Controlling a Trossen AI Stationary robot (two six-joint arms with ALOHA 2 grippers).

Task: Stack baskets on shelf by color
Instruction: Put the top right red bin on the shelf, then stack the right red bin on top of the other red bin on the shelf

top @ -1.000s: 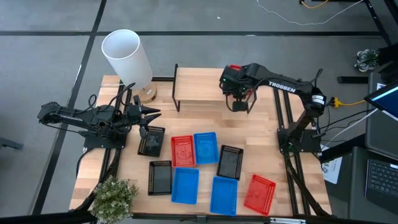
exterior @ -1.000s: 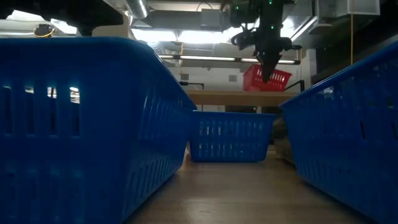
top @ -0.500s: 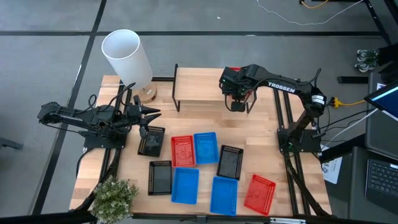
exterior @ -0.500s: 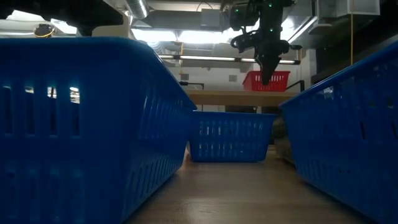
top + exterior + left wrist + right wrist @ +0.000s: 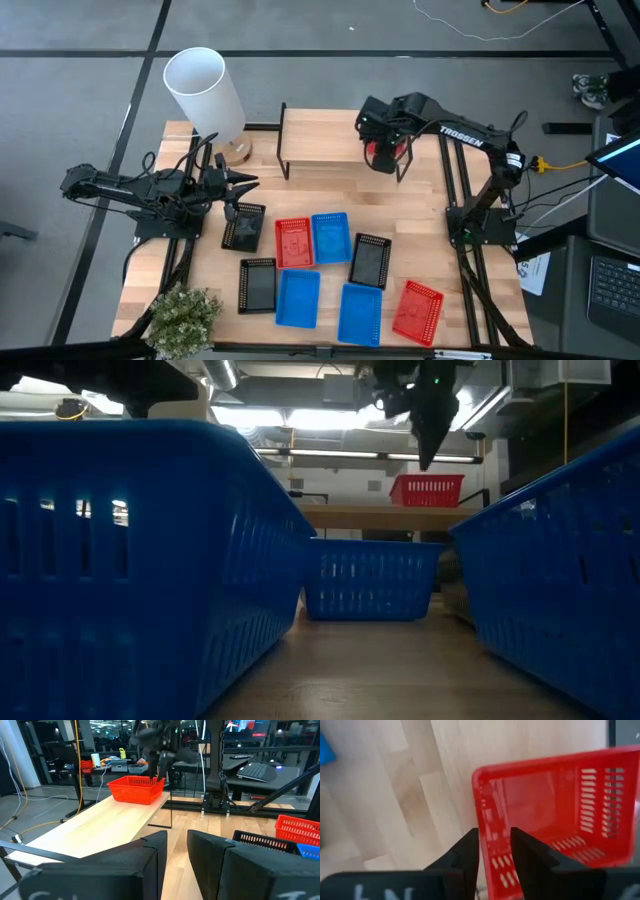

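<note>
Sitting upright on the right end of the shelf point(image 5: 320, 140), the red basket point(image 5: 427, 490) shows slotted, perforated walls and an open top, level on the light wood plank; its short side faces the low camera, so the long axis runs across the shelf. The right gripper point(image 5: 428, 448) hangs just above it — fingers point(image 5: 470, 851) a narrow gap apart over the near rim, gripping nothing. The left gripper point(image 5: 240, 183) waits at the table's left, jaws slightly apart and empty. On the table point(image 5: 420, 225) below lie the others: two red baskets on the table point(image 5: 293, 242), blue ones point(image 5: 330, 237) and black ones point(image 5: 369, 260) — flat, open side up.
</note>
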